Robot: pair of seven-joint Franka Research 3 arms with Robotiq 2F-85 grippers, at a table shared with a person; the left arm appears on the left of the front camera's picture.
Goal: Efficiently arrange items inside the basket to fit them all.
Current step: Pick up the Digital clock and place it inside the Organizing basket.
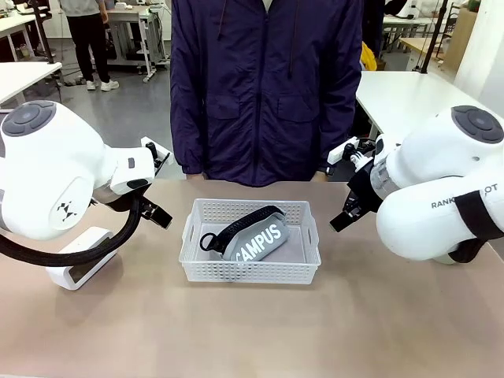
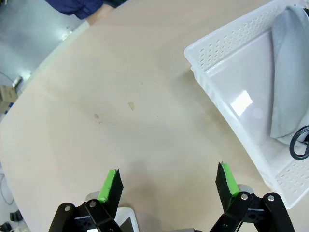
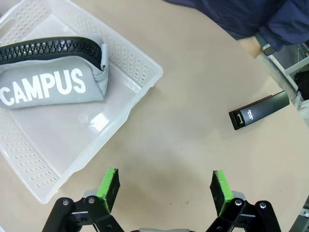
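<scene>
Though parked either side of basket (image 1: pixel 250 252), touching nothing. Logged left gripper (image 2: pixel 169 181) with jaws spread wide over bare table (image 2: pixel 120 96), nothing between pads, basket's perforated corner near. Logged right gripper (image 3: pixel 166 186) equally spread and empty. Spotted slim black device (image 3: pixel 258 110) flat on table, well apart from basket, near person's hand (image 3: pixel 251 46). Found grey CAMPUS pouch (image 1: pixel 256 235) inside basket, lying diagonally, strap ring toward left wall, bare floor on both sides. Noted white box (image 1: pixel 79 256) on table under left arm, outside basket. Noted dark jacket (image 1: pixel 266 87) against far edge. Saw open table along near edge.
</scene>
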